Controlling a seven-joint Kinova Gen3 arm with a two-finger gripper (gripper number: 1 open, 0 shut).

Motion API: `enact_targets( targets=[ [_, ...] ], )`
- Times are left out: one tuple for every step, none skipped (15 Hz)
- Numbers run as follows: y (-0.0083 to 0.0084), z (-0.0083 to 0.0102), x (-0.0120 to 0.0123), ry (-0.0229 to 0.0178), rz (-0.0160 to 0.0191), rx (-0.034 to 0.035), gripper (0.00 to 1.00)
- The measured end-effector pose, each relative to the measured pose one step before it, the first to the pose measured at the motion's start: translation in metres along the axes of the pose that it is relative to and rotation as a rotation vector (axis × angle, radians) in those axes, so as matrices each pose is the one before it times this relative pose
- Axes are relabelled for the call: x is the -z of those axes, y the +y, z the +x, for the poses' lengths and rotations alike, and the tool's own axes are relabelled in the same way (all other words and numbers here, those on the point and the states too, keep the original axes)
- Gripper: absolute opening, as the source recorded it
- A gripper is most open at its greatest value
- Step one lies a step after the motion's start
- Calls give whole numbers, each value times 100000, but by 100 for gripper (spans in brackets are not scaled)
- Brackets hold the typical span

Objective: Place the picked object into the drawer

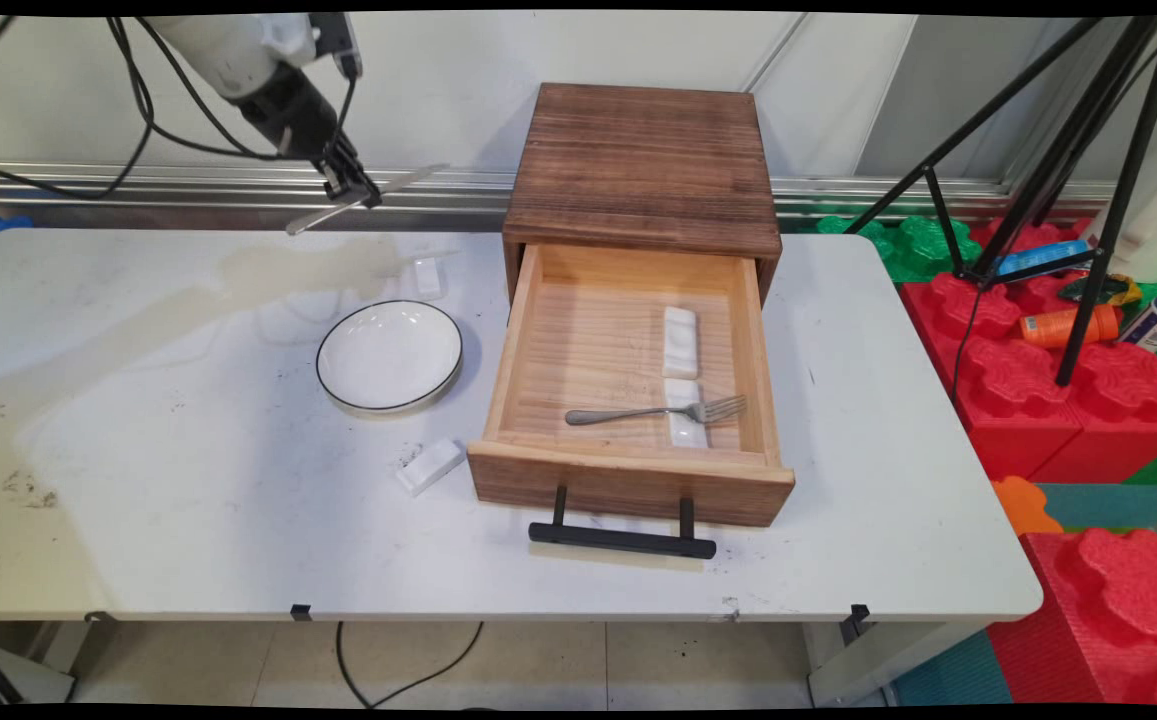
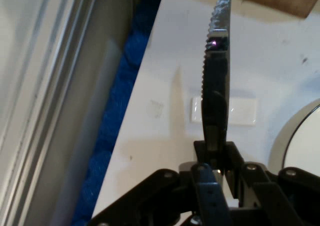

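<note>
**Desk:** What is your tool (image 1: 350, 190) carrying, upper left of the frame?

**Arm:** My tool is clamped on a table knife (image 1: 366, 199), held high above the bench (image 1: 188, 480), well clear of it. The knife is silvery and slim. It lies nearly level in the main view, the blade toward the right. In the hand view it stands edge-on, its serrated edge showing.

**Desk:** And below?

**Arm:** A small white rest (image 1: 427, 275) lies on the bench under the knife. A black-rimmed white plate (image 1: 389, 355) sits lower, left of centre. Another white rest (image 1: 430, 466) lies by the drawer's front corner.

**Desk:** The drawer?

**Arm:** The wooden drawer (image 1: 628, 480) is pulled open at centre frame. Inside it, a fork (image 1: 653, 411) lies across one of two white rests (image 1: 680, 342).
</note>
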Motion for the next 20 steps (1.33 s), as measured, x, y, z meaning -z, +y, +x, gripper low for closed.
enact_targets(
  targets=[
    [469, 420, 1078, 1334, 686, -625, 0],
    [365, 316, 730, 919, 343, -536, 0],
    [579, 549, 1080, 1505, 344, -883, 0],
    [403, 368, 715, 1044, 184, -525, 0],
    [538, 600, 975, 1538, 199, -916, 0],
    [370, 483, 586, 1117, -92, -856, 0],
    [586, 735, 902, 1676, -62, -1296, 0],
    [651, 890, 890, 1816, -291, -1545, 0],
    [526, 801, 652, 1456, -394, -1343, 0],
    [354, 546, 398, 917, -273, -885, 0],
    [617, 987, 622, 1514, -484, -1760, 0],
    [477, 828, 452, 1205, -414, -1459, 0],
    [322, 620, 234, 774, -383, -1122, 0],
    [448, 865, 333, 1057, -523, -1492, 0],
    [522, 1046, 294, 1154, -728, -1707, 0],
    [406, 881, 180, 889, -638, -1253, 0],
    [254, 610, 63, 525, -445, -798, 0],
    [395, 1103, -5, 901, -736, -1337, 0],
    [299, 881, -28, 678, -537, -963, 0],
    [309, 1049, -176, 704, -619, -961, 0]
  ],
)
